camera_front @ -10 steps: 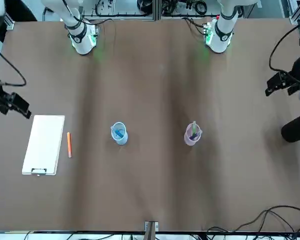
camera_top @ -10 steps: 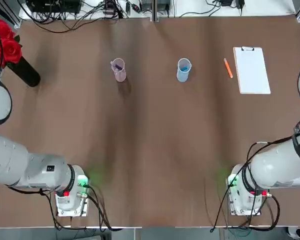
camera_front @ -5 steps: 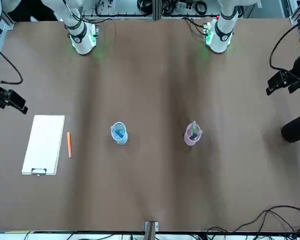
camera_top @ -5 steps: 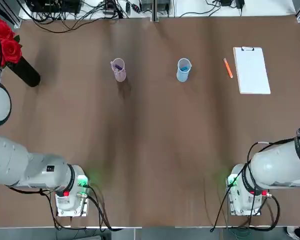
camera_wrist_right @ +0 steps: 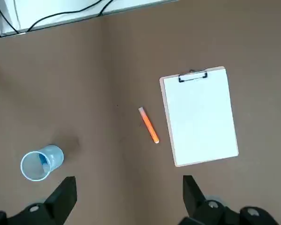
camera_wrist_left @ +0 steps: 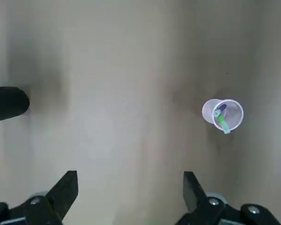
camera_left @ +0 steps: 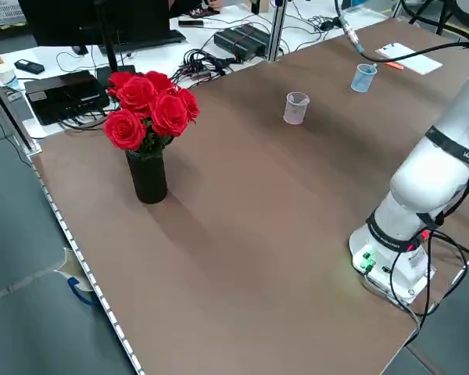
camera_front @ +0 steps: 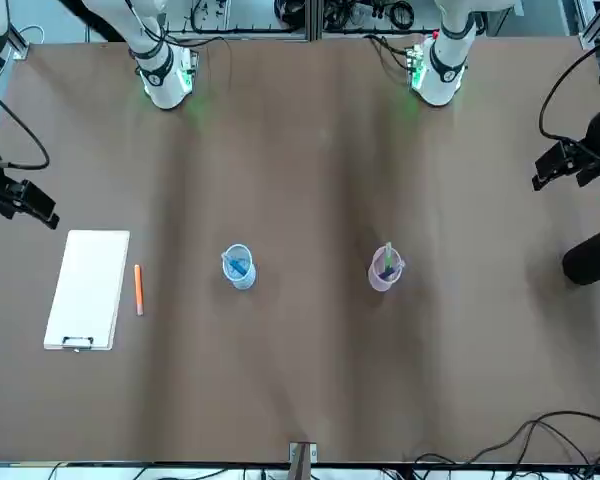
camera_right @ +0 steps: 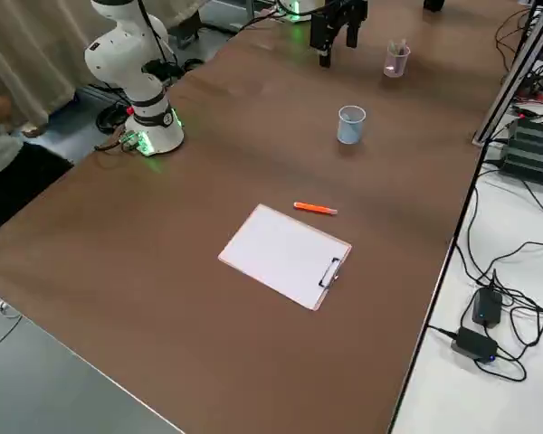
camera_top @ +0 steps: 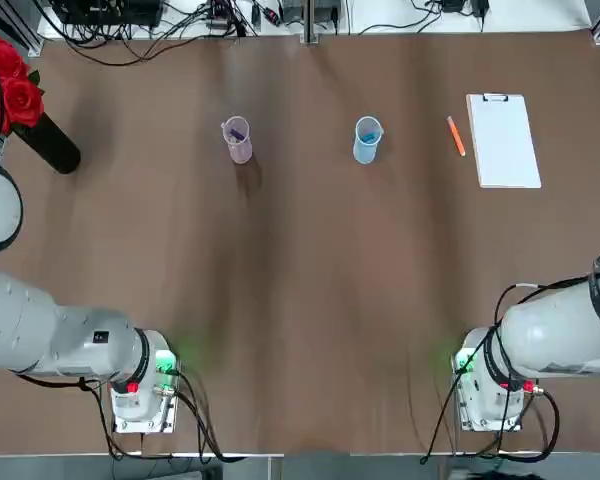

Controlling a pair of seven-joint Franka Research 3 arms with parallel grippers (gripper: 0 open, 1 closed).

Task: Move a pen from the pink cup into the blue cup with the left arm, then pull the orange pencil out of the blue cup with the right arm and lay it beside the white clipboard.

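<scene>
Two idle grippers, empty fingers apart: left gripper (camera_wrist_left: 131,173) near black cylindrical vase (camera_top: 48,143); right gripper (camera_wrist_right: 130,178) nearer slim orange pencil (camera_top: 456,136), which lies toward its 10 o'clock (top view), axis 11-to-5, at white rectangular clipboard's (camera_top: 503,140) 9 o'clock, placing apparently complete.

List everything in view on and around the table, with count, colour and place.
pink cup: one, pink, left of the blue cup, pens inside
blue cup: one, pale blue, mid-table, blue pen inside
pencil: one, orange, lying beside the clipboard
clipboard: one, white, right part of the table
vase: one, black, left end, red roses in it
cables: several, black, beyond the far edge
left gripper: one, black, over the left side, fingers open
right gripper: one, black, over the right side, fingers open
</scene>
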